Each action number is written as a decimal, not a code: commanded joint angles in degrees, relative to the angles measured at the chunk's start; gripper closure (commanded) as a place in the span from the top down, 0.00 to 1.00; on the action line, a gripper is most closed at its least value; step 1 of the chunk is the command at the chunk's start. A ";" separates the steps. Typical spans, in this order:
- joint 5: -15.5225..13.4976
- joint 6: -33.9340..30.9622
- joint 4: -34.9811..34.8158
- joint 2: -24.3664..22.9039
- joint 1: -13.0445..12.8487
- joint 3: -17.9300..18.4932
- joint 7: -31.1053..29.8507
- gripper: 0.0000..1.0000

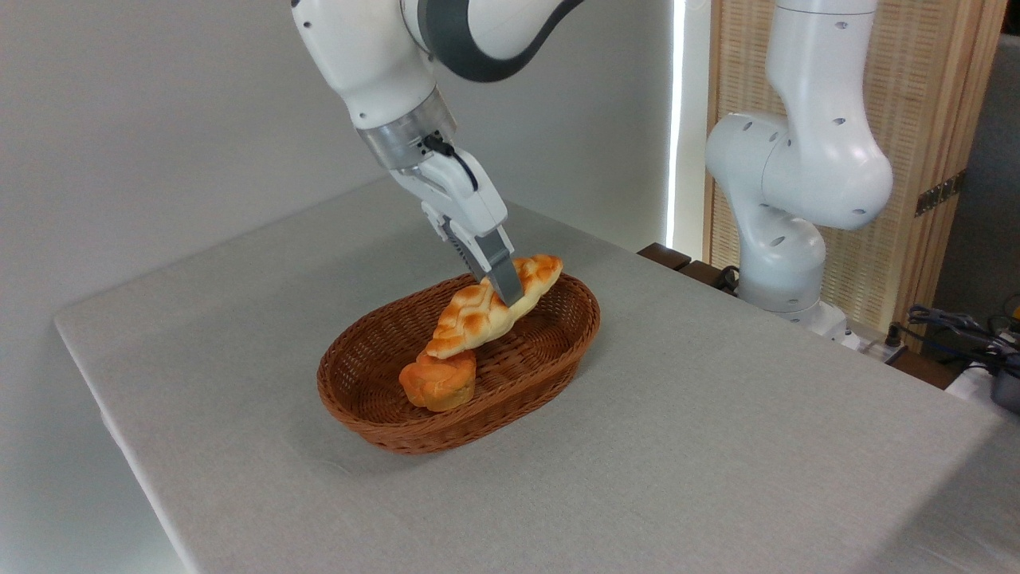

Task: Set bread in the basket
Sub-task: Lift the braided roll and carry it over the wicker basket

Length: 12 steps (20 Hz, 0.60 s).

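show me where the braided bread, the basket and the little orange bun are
braided bread (470,319): fixed camera, toasted lower half.
basket (374,426): fixed camera, near outer wall.
orange bun (438,383): fixed camera, front face.

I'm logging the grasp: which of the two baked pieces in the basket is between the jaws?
The long braided loaf, tilted over the basket. The small round orange bun lies loose below its lower tip, clear of the gripper.

one basket (382,414), one bread (478,315), one bun (438,381), seemingly two arms (797,159)

A lab: robot arm (797,159) bolted beside a cloth-covered table (717,414), loose cables (948,323)
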 commanded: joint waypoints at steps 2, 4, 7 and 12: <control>-0.82 1.87 -1.52 -0.24 0.26 -0.23 -1.72 1.00; -0.82 1.96 -1.53 -0.24 0.26 -0.40 -1.72 1.00; -0.82 2.31 -1.53 -0.24 0.26 -0.75 -1.72 1.00; -0.73 2.31 -1.44 -0.24 0.26 -0.75 -1.72 1.00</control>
